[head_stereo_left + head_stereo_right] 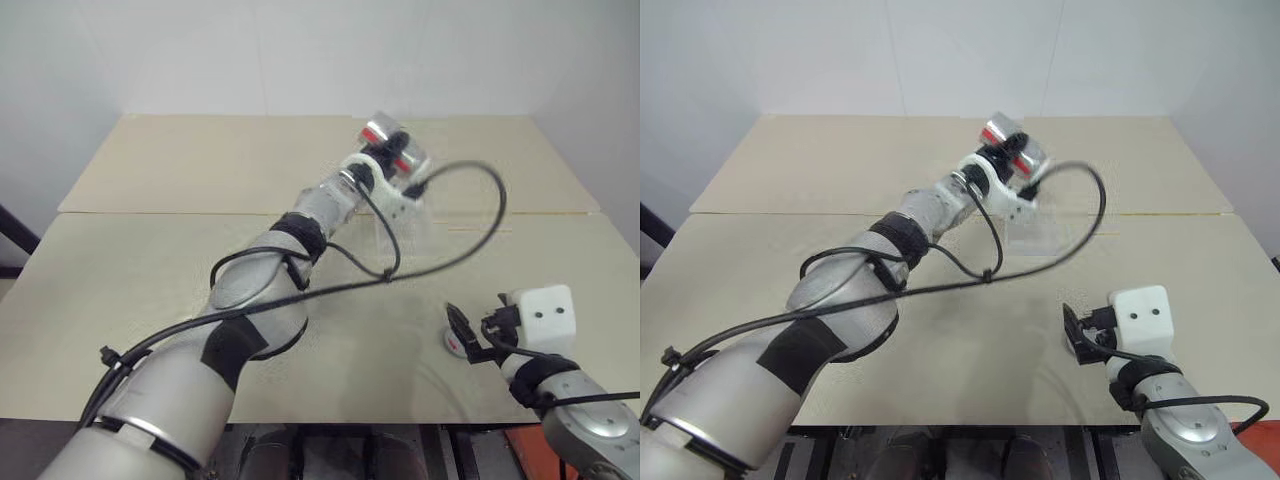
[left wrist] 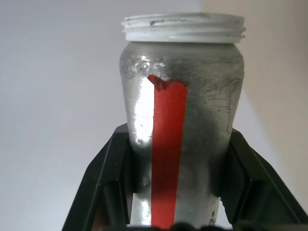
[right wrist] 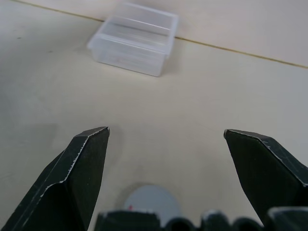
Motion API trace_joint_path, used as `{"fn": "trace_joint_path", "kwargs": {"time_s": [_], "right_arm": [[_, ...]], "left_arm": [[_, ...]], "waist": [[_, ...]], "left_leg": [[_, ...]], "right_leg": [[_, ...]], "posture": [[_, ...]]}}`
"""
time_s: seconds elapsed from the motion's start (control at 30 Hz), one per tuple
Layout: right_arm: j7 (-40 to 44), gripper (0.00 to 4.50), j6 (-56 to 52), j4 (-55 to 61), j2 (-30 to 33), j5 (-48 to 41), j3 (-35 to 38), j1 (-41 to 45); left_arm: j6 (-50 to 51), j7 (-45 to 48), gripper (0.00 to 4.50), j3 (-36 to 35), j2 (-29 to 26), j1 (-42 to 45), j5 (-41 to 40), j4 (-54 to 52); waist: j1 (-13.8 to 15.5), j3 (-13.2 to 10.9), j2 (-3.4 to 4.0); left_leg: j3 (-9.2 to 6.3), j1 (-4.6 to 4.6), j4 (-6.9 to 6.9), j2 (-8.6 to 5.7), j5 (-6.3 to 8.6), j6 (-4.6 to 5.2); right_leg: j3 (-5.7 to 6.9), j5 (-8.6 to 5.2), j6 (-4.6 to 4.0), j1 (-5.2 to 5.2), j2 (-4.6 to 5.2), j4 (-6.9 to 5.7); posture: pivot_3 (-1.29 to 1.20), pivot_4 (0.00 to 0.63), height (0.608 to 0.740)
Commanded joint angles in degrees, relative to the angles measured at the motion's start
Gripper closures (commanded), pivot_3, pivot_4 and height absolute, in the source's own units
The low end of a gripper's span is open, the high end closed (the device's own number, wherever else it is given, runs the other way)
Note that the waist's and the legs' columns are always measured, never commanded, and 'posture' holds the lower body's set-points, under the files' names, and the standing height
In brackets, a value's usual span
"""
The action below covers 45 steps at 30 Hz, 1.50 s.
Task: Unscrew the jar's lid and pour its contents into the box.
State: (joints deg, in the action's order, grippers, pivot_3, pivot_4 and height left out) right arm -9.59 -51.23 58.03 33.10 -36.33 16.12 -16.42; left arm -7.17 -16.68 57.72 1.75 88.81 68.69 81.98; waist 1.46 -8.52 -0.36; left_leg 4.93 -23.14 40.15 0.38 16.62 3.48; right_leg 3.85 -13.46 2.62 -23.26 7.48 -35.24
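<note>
One jar (image 2: 180,130), its lid off and threaded rim bare, sits clamped between the two black fingers (image 2: 108,187) of the left gripper (image 1: 393,160), held in the air above the single clear plastic box (image 3: 134,44). The right gripper (image 3: 166,139) stands wide apart and grips nothing; the one grey lid (image 3: 150,199) lies on the table (image 1: 150,280) between its fingers, near their base, the box well ahead of their tips.
</note>
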Motion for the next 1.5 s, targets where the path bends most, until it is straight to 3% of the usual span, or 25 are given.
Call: {"fn": "trace_joint_path", "kwargs": {"time_s": [0.03, 0.27, 0.4, 0.53, 0.6, 0.9, 1.07, 1.27, 1.5], "right_arm": [[-3.3, 0.02, 4.4, 2.0, 0.7, -1.4, -1.0, -1.0], [-8.2, 0.02, 8.7, 2.0, 3.0, -3.7, -2.4, -4.5], [-9.5, 0.02, 9.5, 2.0, 4.6, -4.7, -2.6, -5.3], [-9.9, 0.02, 9.4, 2.0, 5.3, -5.4, -2.2, -5.1], [-9.8, 0.02, 9.1, 2.0, 5.6, -5.7, -1.9, -4.9], [-8.4, 0.02, 7.2, 2.0, 5.9, -5.8, -1.6, -3.4], [-6.0, 0.02, 5.1, 1.8, 5.7, -5.2, -1.3, -1.5], [-2.3, 0.02, 3.2, -0.6, 5.9, -4.0, -1.9, 2.3], [2.9, 0.02, 1.6, -3.7, 6.3, -2.0, -3.4, 7.0]], "left_arm": [[1.9, -2.6, 2.52, 5.6, 1.3, 0.7, 5.5, 0.0], [2.5, -1.3, 2.52, 7.3, 1.4, 1.6, 6.9, 0.3], [2.4, 0.9, 2.52, 3.2, 1.4, 1.6, 3.1, 0.2], [1.6, 5.6, 2.52, -7.4, 1.4, 0.8, -6.6, -0.2], [2.4, 11.0, 2.52, -20.5, 1.4, 0.0, -19.0, -0.8], [6.3, 26.6, 2.52, -57.2, -2.1, -1.6, -52.1, -3.1], [3.6, 42.4, 2.52, -69.3, -5.2, -5.6, -65.9, -6.1], [1.3, 55.2, 2.52, -69.1, -7.4, -20.9, -70.3, -15.9], [-1.1, 55.2, 2.52, -64.6, -6.3, -46.4, -72.1, -41.7]], "waist": [[0.0, 0.0, 0.00], [0.1, 0.0, -0.01], [0.1, 0.0, -0.02], [0.1, 0.0, -0.01], [0.0, 0.0, -0.01], [-0.7, 0.0, 0.01], [-0.8, 0.0, 0.05], [-1.0, 0.1, 0.11], [-1.1, 0.2, 0.13]], "left_leg": [[0.00, -0.01, 0.00, 0.01, 0.00, 0.00], [-0.01, -0.02, 0.01, 0.05, 0.02, 0.04], [0.00, -0.02, 0.03, 0.06, 0.04, 0.08], [0.02, -0.02, 0.06, 0.26, 0.07, 0.12], [0.03, -0.03, 0.06, 0.25, 0.07, 0.12], [0.05, 0.03, 0.13, 0.12, 0.04, 0.07], [0.03, 0.10, 0.16, 0.10, 0.00, 0.01], [0.08, 0.33, 0.16, 0.08, -0.03, -0.05], [0.08, 0.39, 0.23, 0.26, -0.06, -0.10]], "right_leg": [[0.00, 0.00, 0.00, -0.01, 0.00, 0.00], [-0.01, 0.00, 0.00, -0.02, 0.00, 0.02], [-0.03, 0.00, 0.00, -0.01, 0.00, 0.01], [-0.02, 0.00, 0.00, -0.03, 0.00, 0.01], [-0.03, 0.00, 0.00, -0.03, 0.00, 0.01], [-0.02, 0.00, -0.01, 0.01, -0.01, -0.11], [-0.01, 0.00, -0.01, 0.07, -0.01, -0.15], [-0.06, 0.01, -0.01, 0.20, -0.01, -0.26], [-0.16, 0.02, -0.05, 0.21, -0.05, -0.46]], "posture": [[0.00, 0.150, 0.740], [0.00, 0.150, 0.740], [0.00, 0.150, 0.740], [0.00, 0.150, 0.740], [0.00, 0.150, 0.740], [0.00, 0.150, 0.740], [0.00, 0.150, 0.740], [0.00, 0.150, 0.740], [0.00, 0.150, 0.740]]}}
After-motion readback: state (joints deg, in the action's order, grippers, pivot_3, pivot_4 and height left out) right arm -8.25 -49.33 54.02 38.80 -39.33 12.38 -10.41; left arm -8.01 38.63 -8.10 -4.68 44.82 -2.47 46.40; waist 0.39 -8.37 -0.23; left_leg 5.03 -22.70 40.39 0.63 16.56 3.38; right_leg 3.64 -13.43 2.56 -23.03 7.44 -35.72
